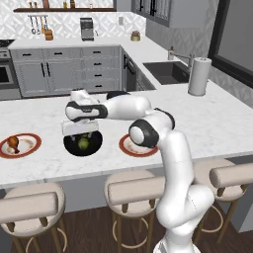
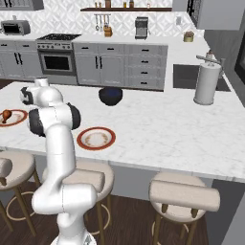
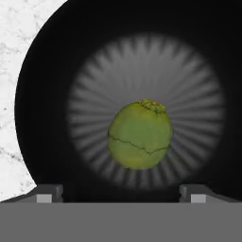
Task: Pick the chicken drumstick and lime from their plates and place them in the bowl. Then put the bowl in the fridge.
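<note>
So we've got the big marble surface (image 1: 222,123) w/ everything on it, largest first. The bowl (image 1: 94,143) sits between the two plates, black and glossy. The right plate (image 1: 129,147) is bare, partly behind our elbow. The left plate (image 1: 29,146) carries the chicken drumstick (image 1: 13,144).

The lime (image 3: 140,133) is already lying in the middle of the bowl, nothing gripping it. The jaws hover right above the bowl (image 1: 82,134) pointing down into it; from the hand cam the two fingertips (image 3: 46,194) sit wide apart at the bottom edge, empty, lime clear of both.

The bit the next move turns on, imo: drumstick is next, and it lies well off to the left of the jaws in the left base cam, one plate over from the bowl. So it's a sideways reach across the surface, only one arm so no choice there.

Orientation: long axis looks roughly upright in that pic, fat end up and thinner end down. It's tiny tho, can't tell exactly.
</note>
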Robot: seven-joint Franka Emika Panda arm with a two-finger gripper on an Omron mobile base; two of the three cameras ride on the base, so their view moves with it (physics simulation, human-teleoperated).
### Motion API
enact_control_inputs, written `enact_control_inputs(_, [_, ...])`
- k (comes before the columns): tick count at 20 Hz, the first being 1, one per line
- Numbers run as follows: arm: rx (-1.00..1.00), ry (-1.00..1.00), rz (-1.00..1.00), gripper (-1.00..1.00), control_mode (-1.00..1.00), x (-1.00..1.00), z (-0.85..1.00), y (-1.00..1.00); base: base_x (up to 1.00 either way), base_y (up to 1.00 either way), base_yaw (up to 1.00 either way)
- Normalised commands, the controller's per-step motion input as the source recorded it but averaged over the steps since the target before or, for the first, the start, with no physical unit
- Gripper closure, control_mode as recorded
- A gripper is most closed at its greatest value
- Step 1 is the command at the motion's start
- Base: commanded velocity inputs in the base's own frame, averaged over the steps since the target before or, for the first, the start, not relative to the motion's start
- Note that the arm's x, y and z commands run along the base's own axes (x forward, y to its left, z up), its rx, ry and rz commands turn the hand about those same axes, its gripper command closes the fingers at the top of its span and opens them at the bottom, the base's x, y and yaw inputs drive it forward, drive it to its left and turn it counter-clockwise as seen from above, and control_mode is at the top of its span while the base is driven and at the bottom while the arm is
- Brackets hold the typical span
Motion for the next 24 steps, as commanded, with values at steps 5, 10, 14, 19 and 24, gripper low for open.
enact_control_inputs(5, [0.00, 0.00, 0.06, -1.00, -1.00, -1.00, 0.16, -0.20, 0.00, 0.00, 0.00])
enact_control_inputs(10, [0.00, 0.00, 0.00, -1.00, -1.00, -1.00, 0.00, -0.04, 0.00, 0.00, 0.00])
enact_control_inputs(14, [0.00, 0.00, -0.03, -1.00, -1.00, -1.00, 0.00, -0.18, 0.00, 0.00, 0.00])
enact_control_inputs(19, [0.00, -0.01, -0.05, -1.00, -1.00, -0.80, 0.00, -0.24, 0.00, 0.00, 0.00])
enact_control_inputs(24, [0.00, 0.00, 0.00, -1.00, -1.00, -0.18, 0.00, -0.04, 0.00, 0.00, 0.00])
